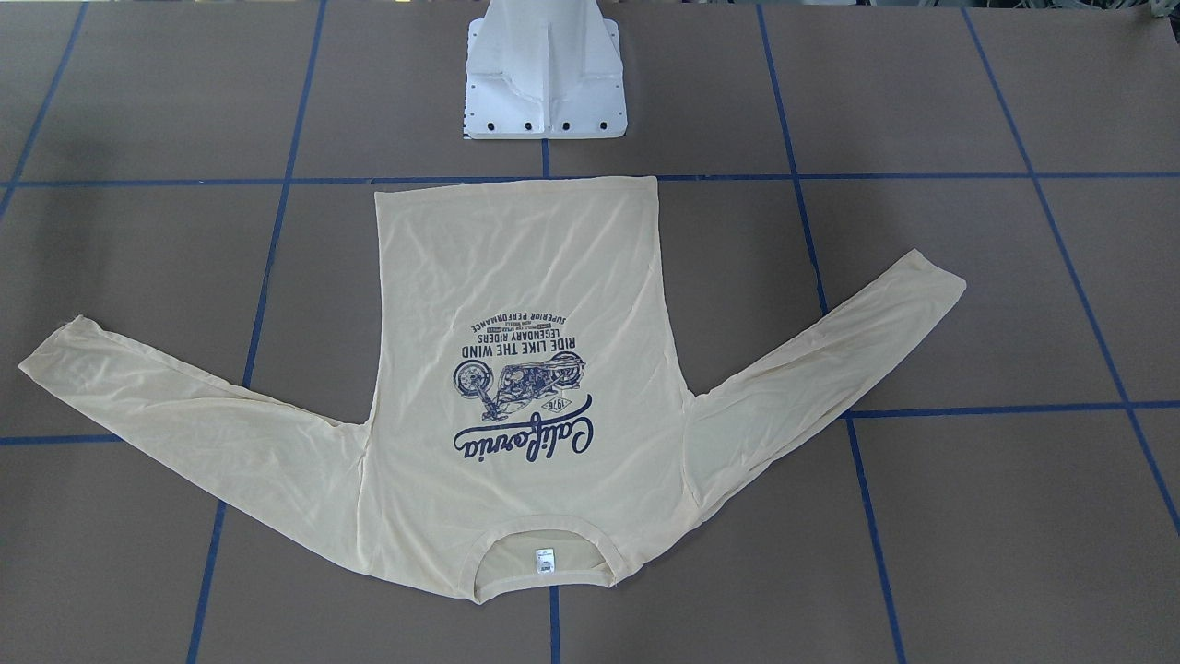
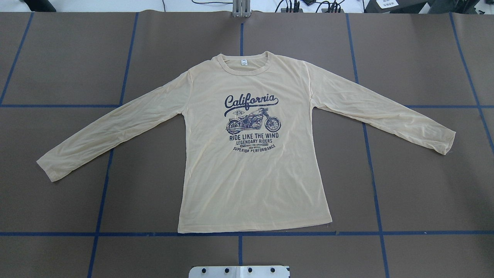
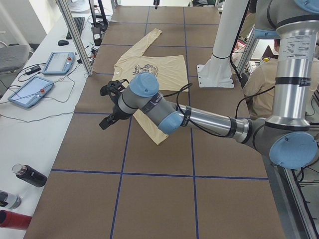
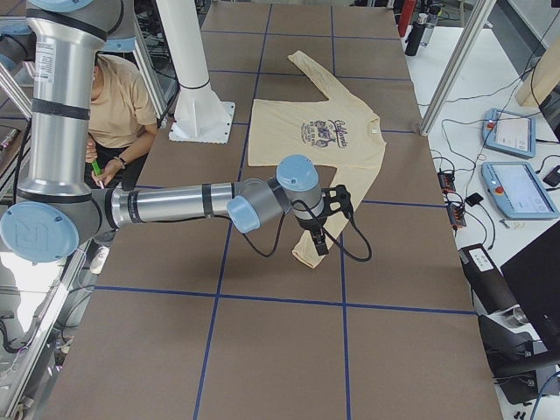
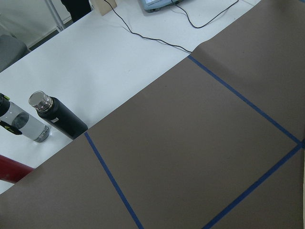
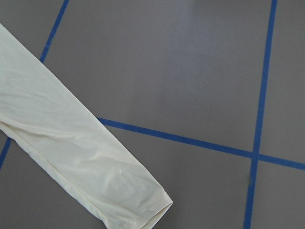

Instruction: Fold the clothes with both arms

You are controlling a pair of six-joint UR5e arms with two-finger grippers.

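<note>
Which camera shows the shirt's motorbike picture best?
Overhead exterior: the motorbike picture is upright and sharp. The front-facing view shows it upside down; both side views show it tiny; the wrist cameras miss it.

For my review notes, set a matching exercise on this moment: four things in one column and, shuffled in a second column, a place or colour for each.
Things:
1. T-shirt's hem
2. neck label
3. black bottle
4. pedestal base

Descriptions:
A. on the white bench, next to a clear bottle
B. large and white, standing on the brown table
C. small and white, inside the collar
D. pale yellow, lying along a blue tape line

Pairs: 1-D, 2-C, 3-A, 4-B.
</note>
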